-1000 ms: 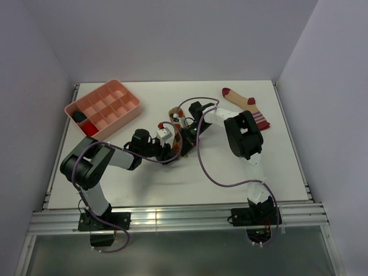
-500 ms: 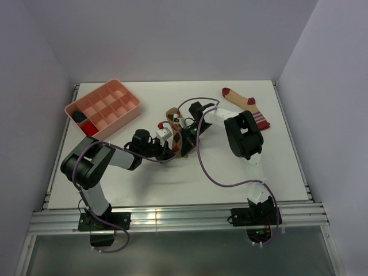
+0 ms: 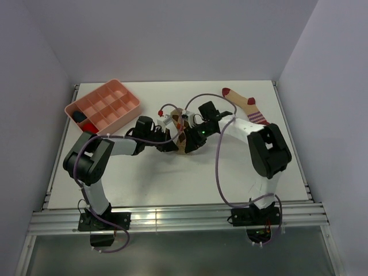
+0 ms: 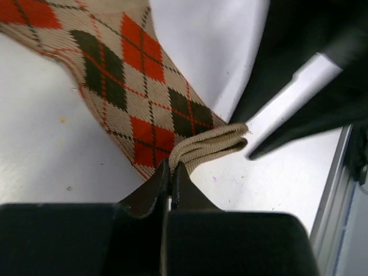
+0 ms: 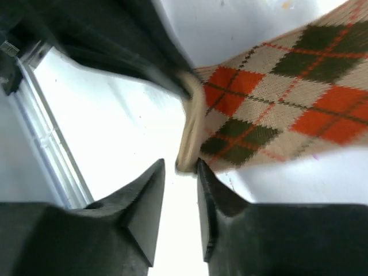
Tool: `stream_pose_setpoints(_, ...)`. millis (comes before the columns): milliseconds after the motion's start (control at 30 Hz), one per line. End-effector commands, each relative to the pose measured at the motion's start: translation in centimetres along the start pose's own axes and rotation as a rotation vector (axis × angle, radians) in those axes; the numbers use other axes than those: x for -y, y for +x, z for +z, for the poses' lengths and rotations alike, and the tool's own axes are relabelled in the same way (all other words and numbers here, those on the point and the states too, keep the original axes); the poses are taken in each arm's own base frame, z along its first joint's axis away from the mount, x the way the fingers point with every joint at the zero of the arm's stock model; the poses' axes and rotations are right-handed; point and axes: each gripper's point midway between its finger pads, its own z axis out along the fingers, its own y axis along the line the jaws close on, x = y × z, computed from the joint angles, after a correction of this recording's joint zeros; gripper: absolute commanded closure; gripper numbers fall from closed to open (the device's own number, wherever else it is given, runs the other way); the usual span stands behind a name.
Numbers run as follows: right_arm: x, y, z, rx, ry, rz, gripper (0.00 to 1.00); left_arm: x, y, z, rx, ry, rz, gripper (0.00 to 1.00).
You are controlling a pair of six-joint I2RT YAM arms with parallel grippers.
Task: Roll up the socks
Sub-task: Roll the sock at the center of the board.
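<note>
The argyle sock [image 3: 183, 124] lies mid-table between both grippers, with brown and orange diamonds on tan [image 4: 126, 75]. My left gripper [image 4: 171, 167] is shut on the folded tan cuff edge [image 4: 210, 146] of this sock. My right gripper [image 5: 181, 171] is open, and the cuff fold [image 5: 190, 135] sits just past its tips, touching the right fingertip [image 5: 202, 167]. In the top view the left gripper [image 3: 171, 140] and right gripper [image 3: 192, 138] meet at the sock. The tan sock with dark red toe and striped cuff [image 3: 244, 103] lies flat at the back right, away from both grippers.
A pink compartment tray [image 3: 124, 92] stands at the back left, holding a dark bundle [image 3: 77, 117] and a red bundle [image 3: 87, 125]. Purple cables [image 3: 219, 172] loop over the table from both arms. A metal rail [image 3: 172, 218] runs along the near edge.
My left gripper closed on the argyle cuff. My right gripper opened and released the sock, and its arm swung out to the right.
</note>
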Motion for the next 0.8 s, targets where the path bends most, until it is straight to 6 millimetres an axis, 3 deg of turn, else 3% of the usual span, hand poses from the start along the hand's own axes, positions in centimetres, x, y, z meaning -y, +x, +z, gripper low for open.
stream_pose_setpoints(0, 0.1, -4.2, -2.2, 0.212, 0.116, -0.089, 0.60, -0.3, -0.8, -0.5, -0.026, -0.018, -0.105, 1.00)
stream_pose_setpoints(67, -0.1, -4.3, -3.1, 0.280, 0.163, -0.103, 0.52, -0.5, -1.2, -0.8, -0.042, -0.048, -0.132, 1.00)
stream_pose_setpoints(233, 0.2, -3.1, -4.3, 0.372, 0.331, -0.153, 0.45, -1.6, -0.5, -0.8, -0.128, -0.109, -0.180, 1.00)
stream_pose_setpoints(300, -0.4, -2.4, -3.6, 0.369, 0.366, -0.178, 0.44, -1.5, 0.1, -0.8, -0.162, -0.104, -0.201, 1.00)
stream_pose_setpoints(467, -1.1, -2.9, -3.4, 0.419, 0.444, -0.246, 0.44, -1.0, 0.6, -0.7, -0.177, -0.064, -0.182, 1.00)
stream_pose_setpoints(767, -2.6, -3.3, -2.8, 0.455, 0.623, -0.449, 0.45, -2.6, 2.8, -0.2, -0.304, -0.150, -0.247, 0.99)
